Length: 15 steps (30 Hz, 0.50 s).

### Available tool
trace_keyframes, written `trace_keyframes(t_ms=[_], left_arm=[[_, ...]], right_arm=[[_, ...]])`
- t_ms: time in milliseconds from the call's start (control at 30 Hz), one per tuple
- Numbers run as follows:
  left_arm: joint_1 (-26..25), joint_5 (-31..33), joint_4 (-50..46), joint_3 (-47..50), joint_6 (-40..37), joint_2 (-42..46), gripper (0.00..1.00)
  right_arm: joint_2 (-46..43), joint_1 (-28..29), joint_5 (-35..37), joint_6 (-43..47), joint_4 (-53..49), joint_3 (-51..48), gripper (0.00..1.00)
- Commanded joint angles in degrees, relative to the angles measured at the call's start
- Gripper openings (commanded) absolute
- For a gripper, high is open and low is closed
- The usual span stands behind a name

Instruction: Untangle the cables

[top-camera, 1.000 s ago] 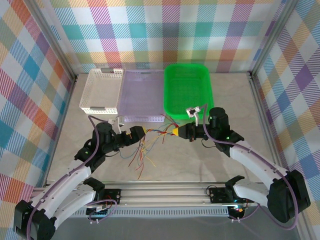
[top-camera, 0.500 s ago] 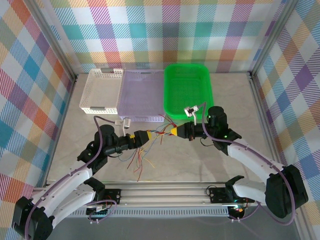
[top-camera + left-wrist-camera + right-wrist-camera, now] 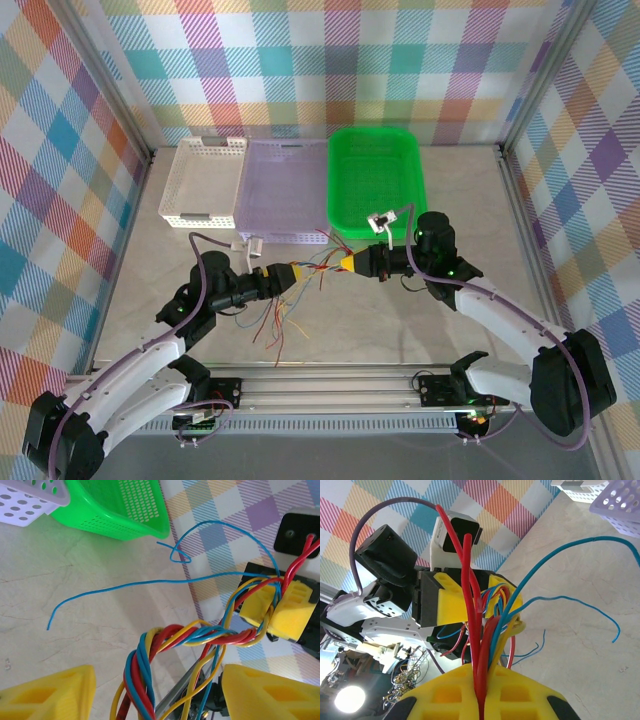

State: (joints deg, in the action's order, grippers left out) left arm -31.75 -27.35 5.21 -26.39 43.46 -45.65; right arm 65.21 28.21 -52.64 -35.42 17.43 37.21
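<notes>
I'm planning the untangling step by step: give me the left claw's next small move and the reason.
Probably close the left claw on the twisted cables. Its yellow fingers stand apart on either side of the bundle, not pinching it, while the right claw is shut on the same cables farther along. With both ends gripped, pulling apart could likely loosen the twist.

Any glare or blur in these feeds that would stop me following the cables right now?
Top view: even light, no glare, sharp, but the cables are thin and small, hard to tell apart. Left wrist view: twisted strands crisp; the near yellow fingers at the bottom look slightly soft. Right wrist view: a lamp flares at lower left, away from the cables, which read clearly.
</notes>
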Motion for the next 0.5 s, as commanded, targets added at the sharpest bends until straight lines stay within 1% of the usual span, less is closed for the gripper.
trace_keyframes(t_ms=[0, 467], left_arm=[[-0.60, 0.63, 3.53, 0.81, 0.61, 0.58, 0.62], [-0.94, 1.17, 6.25, 2.40, 2.56, 2.91, 0.41]], right_arm=[[0.69, 0.53, -2.51, -0.72, 3.99, 0.71, 0.00], [2.20, 1.06, -3.14, -1.39, 5.28, 0.58, 0.00]])
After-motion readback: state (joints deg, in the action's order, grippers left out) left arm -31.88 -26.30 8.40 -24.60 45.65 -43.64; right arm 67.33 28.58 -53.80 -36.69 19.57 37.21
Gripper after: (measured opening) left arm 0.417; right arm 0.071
